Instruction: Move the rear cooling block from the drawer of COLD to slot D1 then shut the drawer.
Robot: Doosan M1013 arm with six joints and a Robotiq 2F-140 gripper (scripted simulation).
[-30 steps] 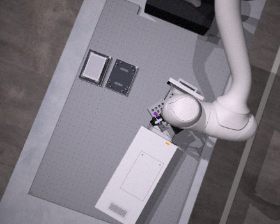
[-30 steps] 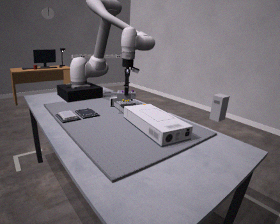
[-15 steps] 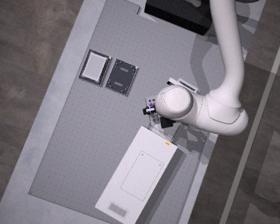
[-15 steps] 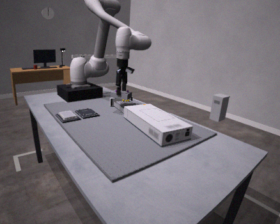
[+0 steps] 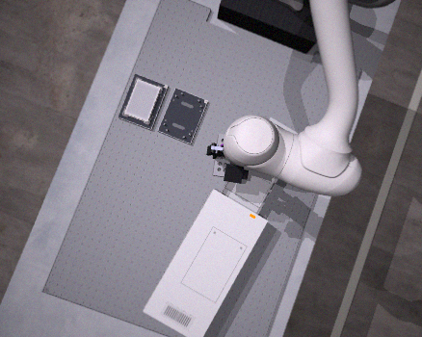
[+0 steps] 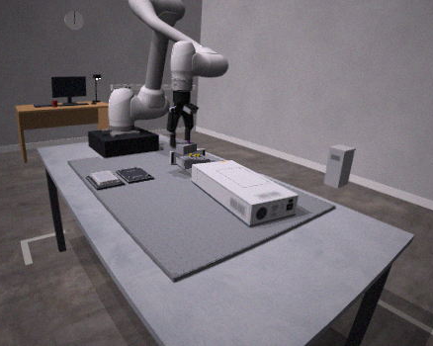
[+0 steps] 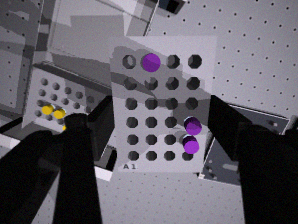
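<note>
My gripper [image 7: 160,108] [image 5: 217,150] [image 6: 180,140] is shut on the rear cooling block [image 7: 160,100] [image 6: 186,146], a grey block of bores marked A1. It hangs level, a little above the open drawer. Three purple tubes [image 7: 151,62] [image 7: 193,125] [image 7: 190,145] stand in its bores. The front block [image 7: 55,100] [image 6: 194,159] with yellow tubes [image 7: 47,109] sits in the drawer below and to the left. COLD [image 5: 218,260] [image 6: 243,190] is the white box; its orange lamp [image 5: 251,216] is lit. Slot D1 [image 5: 183,116] [image 6: 133,174] [image 7: 218,165] is a dark bare plate.
Slot D2 [image 5: 144,102] [image 6: 104,179] beyond D1 carries a white plate. The arm's black base [image 6: 124,140] stands at the back of the grey deck mat [image 5: 131,217]. The arm's wrist hides most of the drawer in the top view.
</note>
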